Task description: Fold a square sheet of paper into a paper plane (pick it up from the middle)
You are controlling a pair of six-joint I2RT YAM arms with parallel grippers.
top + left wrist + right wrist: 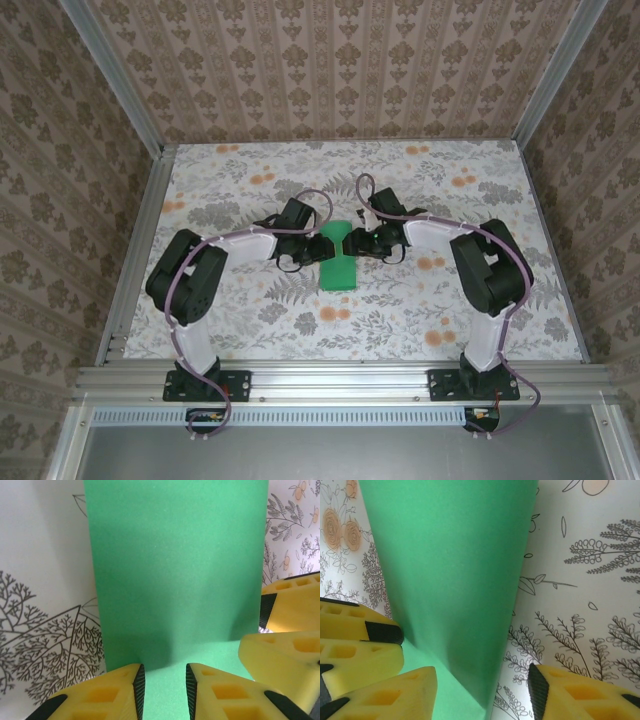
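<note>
Seen from above: left arm point(190, 275) up from its base at the near edge of the table point(240, 330), elbow pushed out to the left, forearm swung back in toward the middle. Right arm point(490, 265) mirrored, elbow out to the right. Both wrists tipped down, almost nose to nose over the middle of the table. Between them the green sheet of paper point(340, 268), flat on the flowered tabletop as a narrow strip, long side running away from the bases, far end tucked in between the two pincers. Left gripper point(312, 250) at the strip's left edge, right gripper point(362, 243) at its right edge. From the left wrist: left gripper point(165, 692) low over the sheet of paper point(175, 570), yellow fingers with black pads a narrow gap apart, green showing through the gap, nothing pinched, so released. Just beside, at the paper's right edge, the right gripper's fingers point(292, 652). From the right wrist: right gripper point(482, 695) spread wide, released too, one finger over the green, the other over bare tabletop, straddling the paper's edge point(450, 570); paper shaded along that edge, whether creased or only curled hard to tell. At the left, the left gripper's fingers point(355, 657), close by.
</note>
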